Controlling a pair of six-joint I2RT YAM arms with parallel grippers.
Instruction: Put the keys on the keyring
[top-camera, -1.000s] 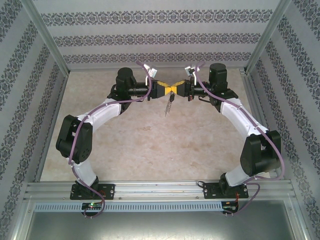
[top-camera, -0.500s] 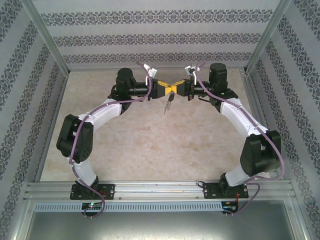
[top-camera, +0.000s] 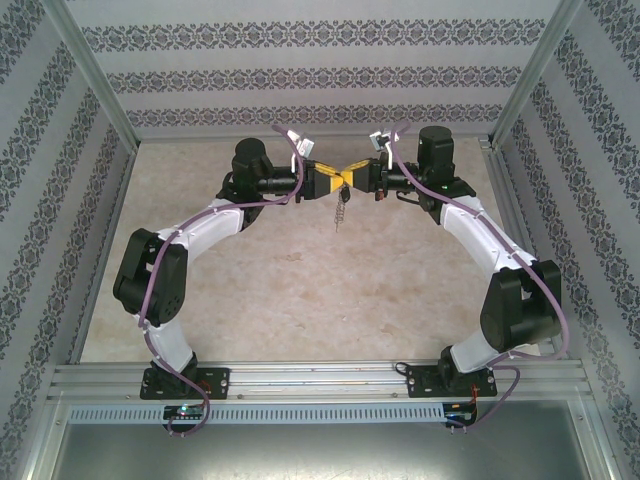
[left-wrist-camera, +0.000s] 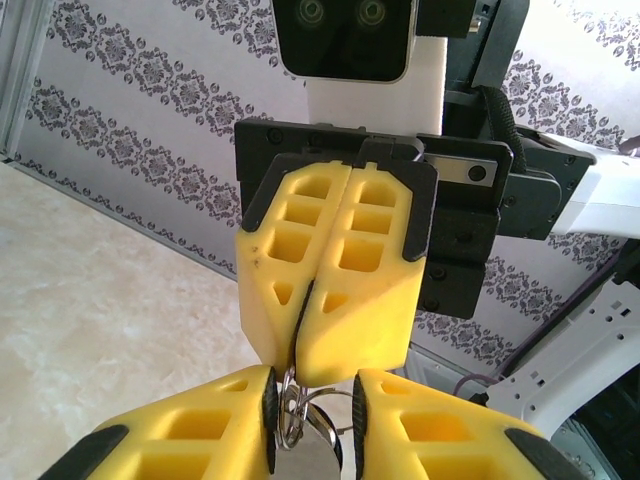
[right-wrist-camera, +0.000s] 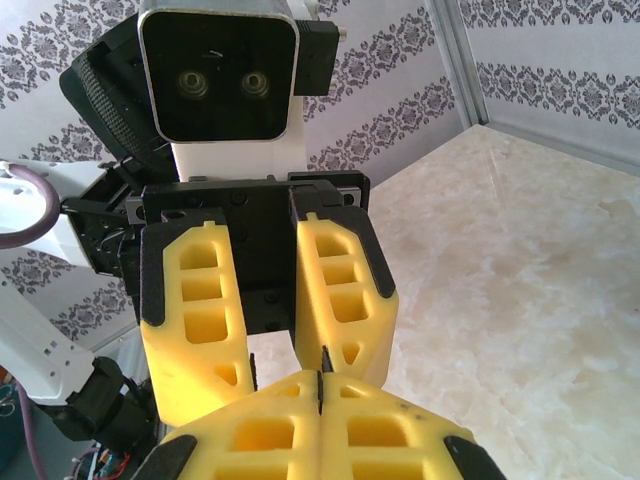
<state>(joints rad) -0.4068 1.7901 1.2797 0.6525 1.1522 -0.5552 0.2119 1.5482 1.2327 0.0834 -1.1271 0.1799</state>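
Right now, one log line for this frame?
pose: tip-to-tip, mid-air | right gripper: shut on keyring | left gripper: open around keyring

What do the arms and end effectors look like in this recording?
The left arm and right arm have white curved shells, black joints and purple cables. The left end effector and right end effector have yellow fingers with moulded pockets, black-edged, on black mounts.

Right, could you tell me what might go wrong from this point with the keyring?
1. The left end effector stands open around the keyring, so only the tip pinch of the right end effector carries it; a slip could drop it onto the table.
2. The two end effectors sit tip to tip; a small misalignment might knock the ring loose.
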